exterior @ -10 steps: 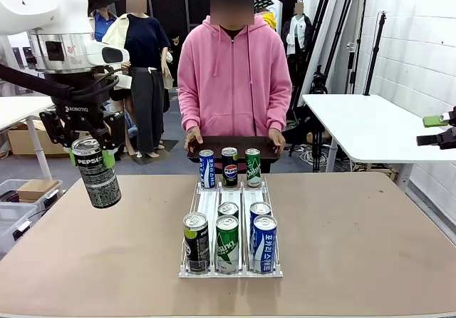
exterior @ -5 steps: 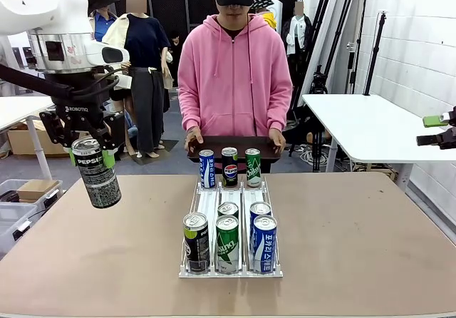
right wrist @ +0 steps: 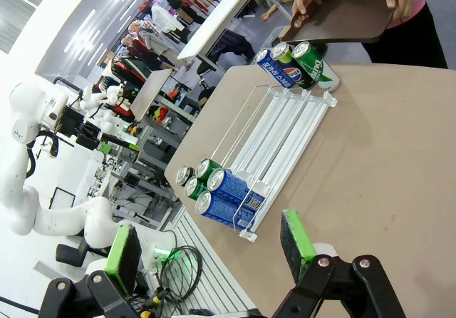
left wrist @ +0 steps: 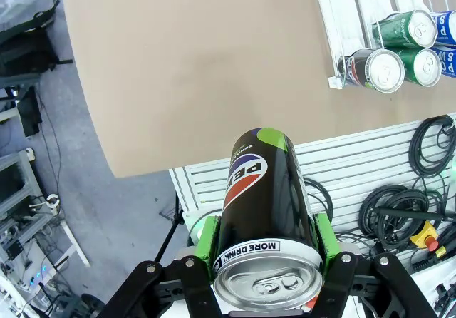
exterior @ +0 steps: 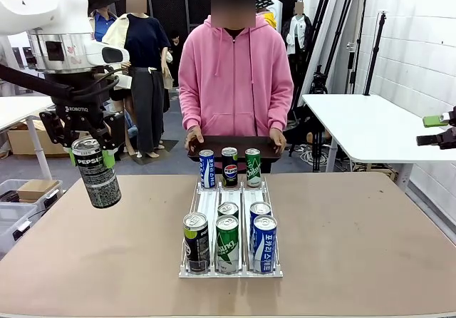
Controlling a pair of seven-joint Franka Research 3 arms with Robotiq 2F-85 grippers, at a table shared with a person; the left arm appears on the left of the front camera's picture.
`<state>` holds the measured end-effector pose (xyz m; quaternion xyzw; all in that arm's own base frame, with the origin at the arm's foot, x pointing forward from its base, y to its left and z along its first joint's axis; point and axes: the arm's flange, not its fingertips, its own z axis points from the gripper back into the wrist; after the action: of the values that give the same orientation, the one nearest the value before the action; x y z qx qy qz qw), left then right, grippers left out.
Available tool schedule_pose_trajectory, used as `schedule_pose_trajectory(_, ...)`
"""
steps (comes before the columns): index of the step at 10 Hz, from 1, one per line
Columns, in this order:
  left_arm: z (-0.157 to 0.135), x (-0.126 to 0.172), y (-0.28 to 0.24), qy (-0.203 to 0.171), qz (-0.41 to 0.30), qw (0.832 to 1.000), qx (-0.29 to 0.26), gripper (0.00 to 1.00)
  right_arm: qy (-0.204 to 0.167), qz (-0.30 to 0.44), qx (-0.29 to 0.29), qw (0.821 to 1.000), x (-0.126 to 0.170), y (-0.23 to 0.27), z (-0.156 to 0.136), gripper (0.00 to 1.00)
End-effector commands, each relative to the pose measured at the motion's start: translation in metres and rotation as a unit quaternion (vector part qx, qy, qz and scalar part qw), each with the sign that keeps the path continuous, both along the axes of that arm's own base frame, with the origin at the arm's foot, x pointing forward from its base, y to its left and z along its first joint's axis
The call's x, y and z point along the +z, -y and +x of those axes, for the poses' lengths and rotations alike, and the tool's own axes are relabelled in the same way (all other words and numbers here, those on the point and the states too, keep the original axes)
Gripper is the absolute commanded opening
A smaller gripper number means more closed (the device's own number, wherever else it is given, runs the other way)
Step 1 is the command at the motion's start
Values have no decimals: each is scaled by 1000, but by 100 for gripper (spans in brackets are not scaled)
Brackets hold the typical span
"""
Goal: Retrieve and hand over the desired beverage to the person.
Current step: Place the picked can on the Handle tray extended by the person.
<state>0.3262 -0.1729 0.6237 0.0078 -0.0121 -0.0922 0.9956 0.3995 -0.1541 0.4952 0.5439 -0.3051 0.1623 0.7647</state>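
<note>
Both jaws of the left gripper [exterior: 91, 160] are closed tight on a black Pepsi can [exterior: 97, 180], gripping it just below its top rim. In the left wrist view, the gripper's [left wrist: 263, 243] green pads press against opposite sides of the can [left wrist: 262, 190], and the silver lid faces the camera. The can hangs in the air, slightly tilted, above the left edge of a brown table [exterior: 356, 247] and well apart from everything else on it.

A clear three-lane rack [exterior: 207, 202] sits on the middle of the table. Five cans crowd its near end: one black and green, two green and two blue. Three more stand upright at its far end: a blue one, a dark Pepsi one and a green one.

Just beyond the rack, a person [exterior: 235, 75] in a pink hooded sweatshirt stands at the far side of the table. Both of the person's hands hold a dark tray [exterior: 214, 145] level at the table's edge.

At the far right, the right gripper [exterior: 429, 130] hovers beside the table. Its jaws are spread wide and hold nothing, as the right wrist view [right wrist: 210, 243] shows.
</note>
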Motion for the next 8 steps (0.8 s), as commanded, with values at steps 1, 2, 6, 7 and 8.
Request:
schedule_pose_trajectory(1, 0, 5, -2, 3, 0, 1000, 1, 0, 3, 4, 2, 1000, 0, 0, 0, 100)
schedule_pose_trajectory(2, 0, 5, -2, 3, 0, 1000, 1, 0, 3, 4, 2, 1000, 0, 0, 0, 100)
schedule_pose_trajectory(6, 0, 5, -2, 3, 0, 1000, 1, 0, 3, 4, 2, 1000, 0, 0, 0, 100)
schedule_pose_trajectory(7, 0, 5, -2, 3, 0, 1000, 1, 0, 3, 4, 2, 1000, 0, 0, 0, 100)
schedule_pose_trajectory(8, 0, 5, -2, 3, 0, 1000, 1, 0, 3, 4, 2, 1000, 0, 0, 0, 100)
